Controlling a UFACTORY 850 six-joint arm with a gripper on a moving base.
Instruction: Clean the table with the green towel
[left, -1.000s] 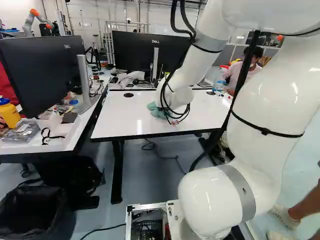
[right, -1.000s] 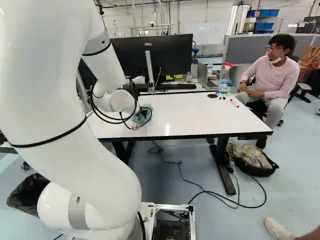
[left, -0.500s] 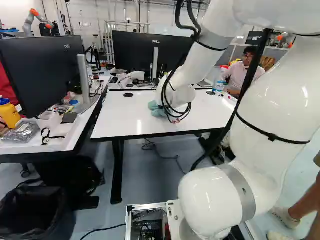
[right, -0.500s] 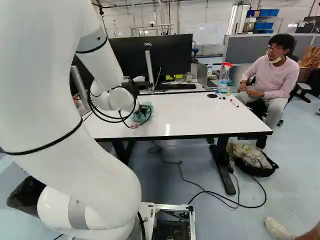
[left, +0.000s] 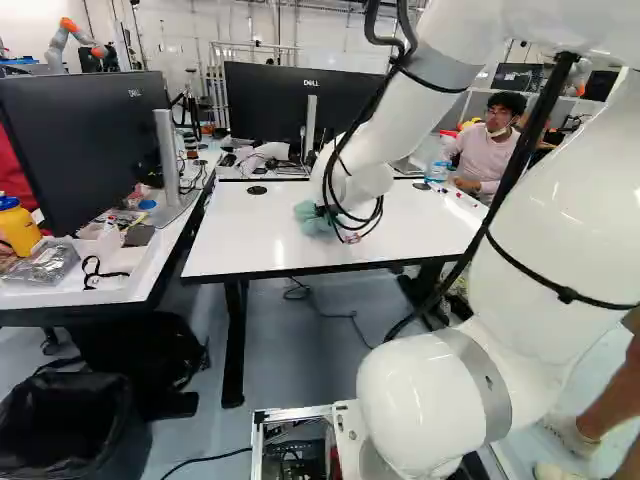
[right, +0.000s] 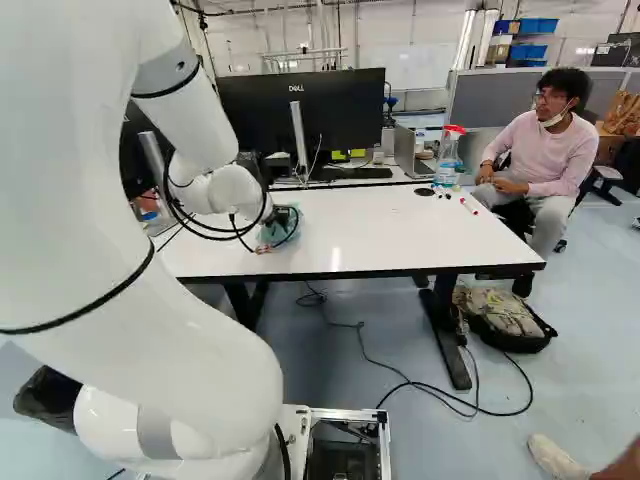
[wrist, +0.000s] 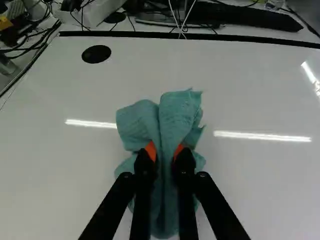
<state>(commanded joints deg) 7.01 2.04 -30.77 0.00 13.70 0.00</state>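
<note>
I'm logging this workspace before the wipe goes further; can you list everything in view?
Towel: one, green, bunched between the fingers at the table
Table: one, white top, ahead of the arm
Spray bottle: one, clear with red top, table's far right, right base view
Markers: a few, mixed, beside the spray bottle
Monitors: two large, black, left desk and beyond the table
Laptop: one, grey, beyond the table
Keyboard: one, black, below the far monitor
Yellow bottle: one, left desk
Bin: one, black, floor, left base view
Another robot: one, white and orange, far left, left base view
Arm: one, white
Fingers: two, black, orange pads, gripping the towel
</note>
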